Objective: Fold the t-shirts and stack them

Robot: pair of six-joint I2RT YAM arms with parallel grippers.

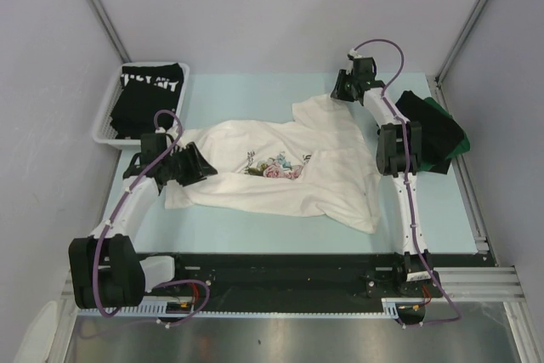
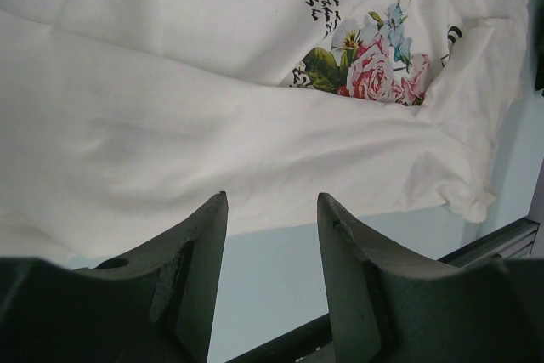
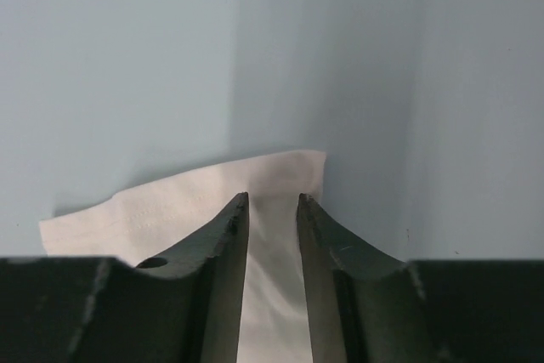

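Observation:
A white t-shirt (image 1: 280,176) with a floral print and black script lies spread and rumpled across the middle of the table. My left gripper (image 1: 200,163) hovers at its left edge, open; in the left wrist view its fingertips (image 2: 272,197) frame white cloth just inside the shirt's hem (image 2: 212,125). My right gripper (image 1: 342,93) is down at the shirt's far right corner. In the right wrist view its jaws (image 3: 272,197) stand narrowly apart astride that white corner (image 3: 161,201), with cloth between them. A black tee with white lettering (image 1: 153,91) lies in the basket. Folded black (image 1: 425,125) and dark green (image 1: 457,135) tees lie at the right.
The white mesh basket (image 1: 104,123) stands at the far left corner. A metal rail (image 1: 472,201) runs along the table's right edge, beside the folded dark tees. The black base bar (image 1: 280,265) lines the near edge.

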